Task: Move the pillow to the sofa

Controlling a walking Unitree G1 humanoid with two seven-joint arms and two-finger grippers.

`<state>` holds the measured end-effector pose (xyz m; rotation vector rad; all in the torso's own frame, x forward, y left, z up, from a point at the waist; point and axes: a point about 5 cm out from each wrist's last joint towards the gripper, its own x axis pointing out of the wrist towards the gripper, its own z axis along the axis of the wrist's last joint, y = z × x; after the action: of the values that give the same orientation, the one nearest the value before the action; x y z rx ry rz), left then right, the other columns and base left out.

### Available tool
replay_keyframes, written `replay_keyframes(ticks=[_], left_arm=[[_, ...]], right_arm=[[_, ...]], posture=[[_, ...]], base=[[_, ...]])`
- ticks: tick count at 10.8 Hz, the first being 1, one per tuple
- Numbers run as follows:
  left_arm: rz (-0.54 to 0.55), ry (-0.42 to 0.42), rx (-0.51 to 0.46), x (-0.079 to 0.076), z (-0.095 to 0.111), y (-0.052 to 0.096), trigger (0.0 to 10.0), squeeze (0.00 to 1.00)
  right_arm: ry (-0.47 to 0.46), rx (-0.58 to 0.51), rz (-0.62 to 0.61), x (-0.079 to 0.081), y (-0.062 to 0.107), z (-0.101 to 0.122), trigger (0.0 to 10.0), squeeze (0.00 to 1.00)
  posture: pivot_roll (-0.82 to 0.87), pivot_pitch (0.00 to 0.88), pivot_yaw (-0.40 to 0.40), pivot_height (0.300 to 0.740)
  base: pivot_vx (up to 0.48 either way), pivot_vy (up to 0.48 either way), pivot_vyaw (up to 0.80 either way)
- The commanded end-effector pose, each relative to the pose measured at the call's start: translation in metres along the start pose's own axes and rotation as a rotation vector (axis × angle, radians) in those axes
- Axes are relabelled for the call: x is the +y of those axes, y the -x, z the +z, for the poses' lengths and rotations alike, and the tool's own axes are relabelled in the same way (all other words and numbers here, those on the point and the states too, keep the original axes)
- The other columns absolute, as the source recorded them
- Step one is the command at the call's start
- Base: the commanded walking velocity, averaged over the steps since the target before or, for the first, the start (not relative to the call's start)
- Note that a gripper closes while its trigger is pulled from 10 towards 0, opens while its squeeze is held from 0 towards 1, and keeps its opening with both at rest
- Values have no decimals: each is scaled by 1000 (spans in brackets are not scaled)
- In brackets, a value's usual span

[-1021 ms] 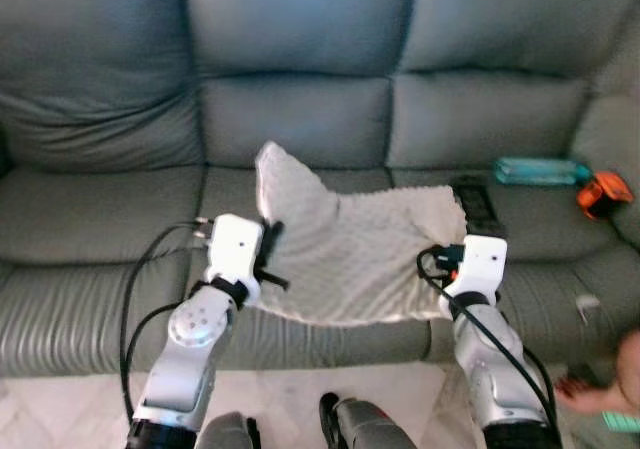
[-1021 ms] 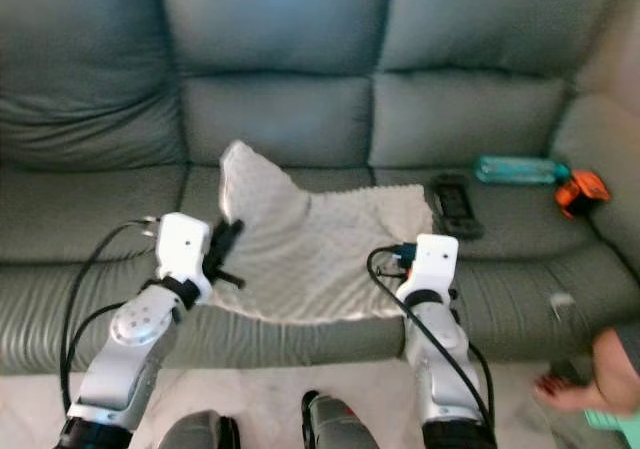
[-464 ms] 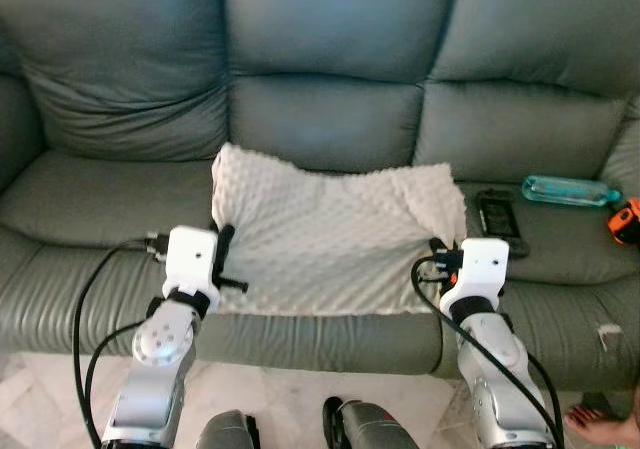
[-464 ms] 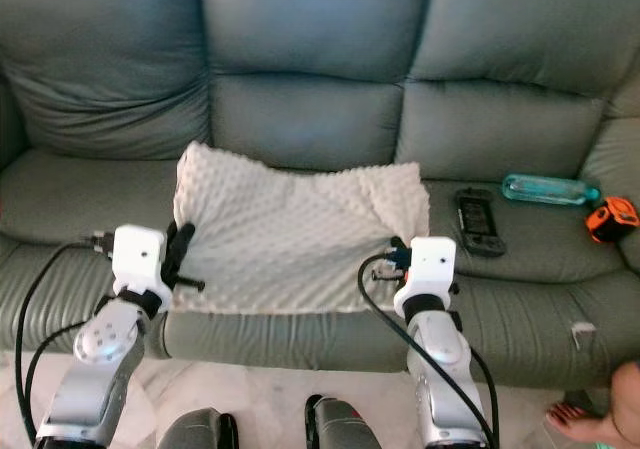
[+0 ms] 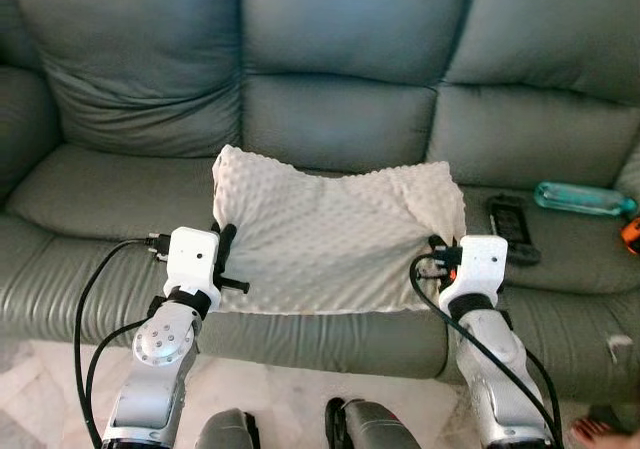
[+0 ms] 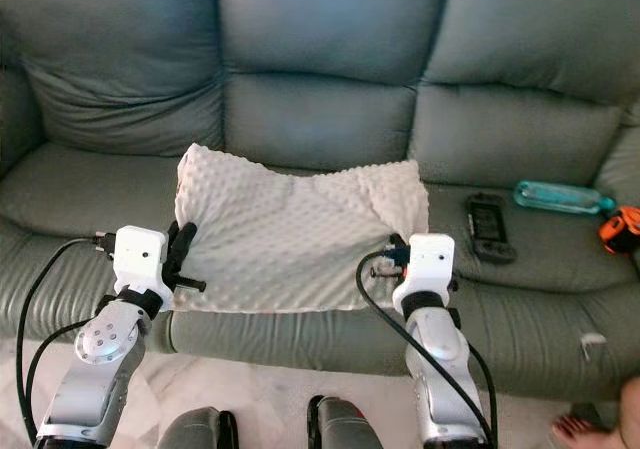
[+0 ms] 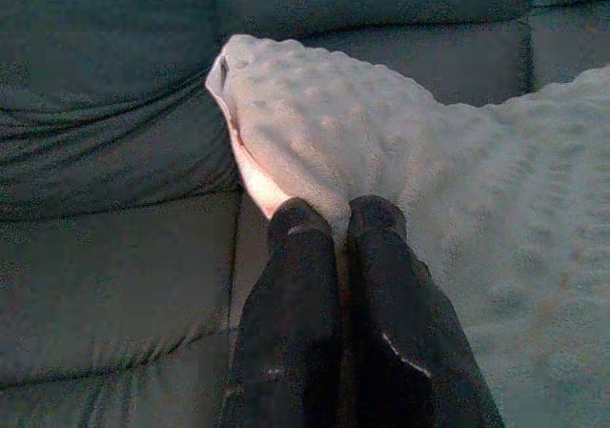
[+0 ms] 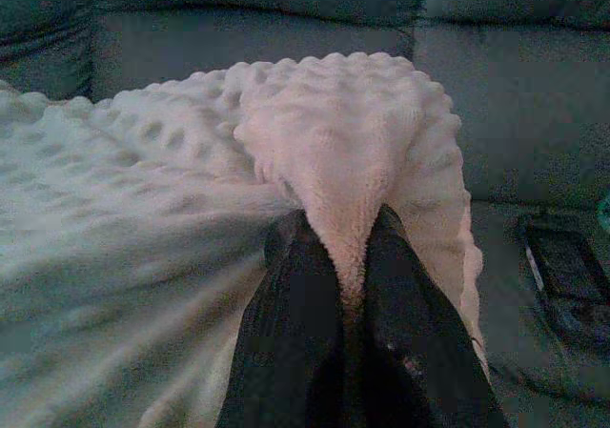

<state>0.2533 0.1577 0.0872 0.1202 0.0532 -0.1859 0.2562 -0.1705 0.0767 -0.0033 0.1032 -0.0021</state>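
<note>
You've got the pillow (image 5: 330, 239) held up in front of the middle seat of the sofa (image 5: 330, 29), not yet laid down, and both grippers are clamped on it. The left gripper (image 7: 335, 220) has its 2 fingers pressed nearly together on a thin bit of the fabric at the pillow's left edge, with the raised corner just beyond the fingertips. The right gripper (image 8: 338, 233) is pinching a bunched fold between its fingers at the right edge.

What I'd watch for:

1. Once it's on the seat, if you pull the arms back before opening, the pillow probably comes with you and slides off the front of the seat. It's soft and the leather looks slick, so open both first.
2. The fuzzy cover could snag on a fingertip, especially that fold wedged in the right gripper. Open wide, then back out straight.
3. Just past the right fingers there's a black remote (image 5: 512, 227) and a teal bottle (image 5: 585, 198) on the next seat. Swing that arm outward and you could knock them.
4. There's a person's foot (image 5: 597, 431) on the floor near your right side, so mind it if you step back.
</note>
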Motion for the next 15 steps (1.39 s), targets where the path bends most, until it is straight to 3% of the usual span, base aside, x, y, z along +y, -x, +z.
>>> replay_keyframes(ticks=[1,3,8,15], left_arm=[[-4,-8,-11,1,2,0,10000,0],[-11,-8,-8,-1,2,0,10000,0],[-97,20,-8,-14,3,0,10000,0],[-130,36,-32,-19,9,-7,10000,0]], right_arm=[[-7,-7,-25,-5,1,0,10000,0],[-13,-9,-22,-4,0,0,10000,0],[-28,-5,-33,-2,-3,-1,10000,0],[-29,0,-41,-2,-5,-2,10000,0]], posture=[[-14,140,-36,677],[-10,139,-34,653],[-12,137,-23,653],[-15,137,-20,653]], base=[[0,0,0],[0,0,0],[0,0,0],[85,0,0]])
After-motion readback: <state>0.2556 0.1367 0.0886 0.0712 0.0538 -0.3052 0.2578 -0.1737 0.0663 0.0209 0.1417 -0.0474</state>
